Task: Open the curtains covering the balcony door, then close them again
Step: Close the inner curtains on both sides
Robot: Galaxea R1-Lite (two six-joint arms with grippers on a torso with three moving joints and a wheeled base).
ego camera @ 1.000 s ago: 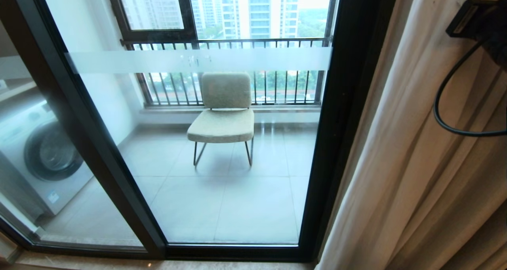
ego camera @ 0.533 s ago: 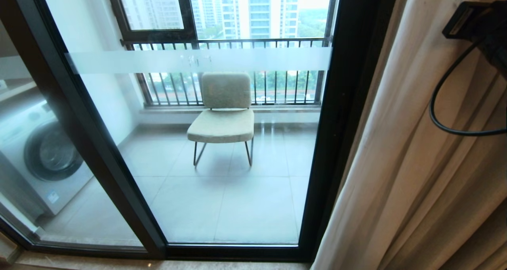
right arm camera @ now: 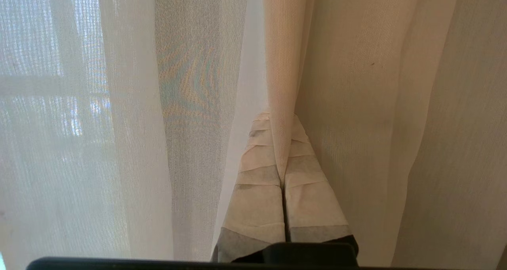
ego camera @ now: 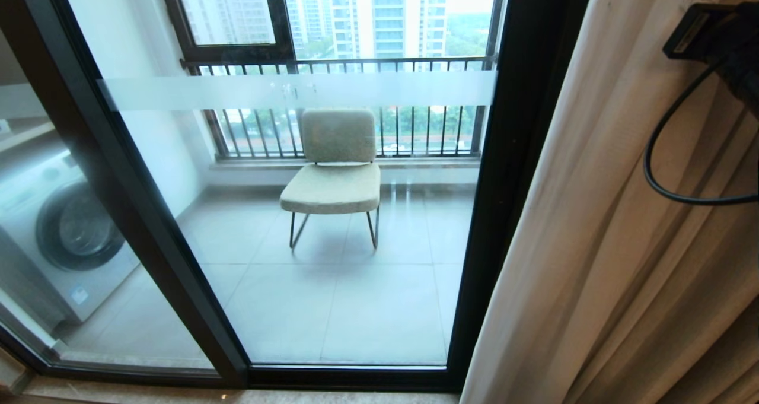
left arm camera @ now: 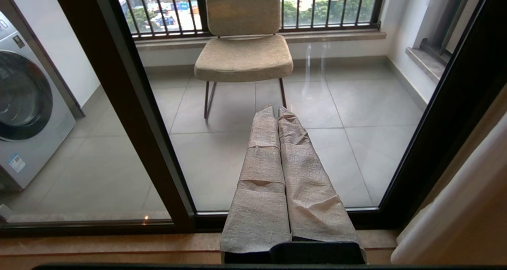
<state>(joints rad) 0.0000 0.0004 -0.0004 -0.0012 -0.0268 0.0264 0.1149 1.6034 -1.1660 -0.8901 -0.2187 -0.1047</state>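
Observation:
The curtains (ego camera: 622,214), heavy beige pleated cloth, hang bunched at the right of the balcony door (ego camera: 332,297), whose glass stands uncovered. The door has a black frame and a frosted band (ego camera: 296,89). My right arm's wrist (ego camera: 711,30), with a black cable, is up against the cloth at the upper right. In the right wrist view my right gripper (right arm camera: 280,117) is shut on a narrow fold of the beige curtain (right arm camera: 283,64), with the sheer white curtain (right arm camera: 130,103) beside it. My left gripper (left arm camera: 276,108) is shut and holds nothing, low in front of the glass.
Behind the glass a beige chair (ego camera: 335,166) stands on the tiled balcony floor. A washing machine (ego camera: 65,232) sits at the left behind a second glass panel. A black-framed window with railing bars (ego camera: 356,66) is at the back. A stone sill (left arm camera: 99,246) runs below the door.
The curtain's leading edge has crept a little to the left over the door frame. The right wrist has shifted slightly with it. The left arm has not moved.

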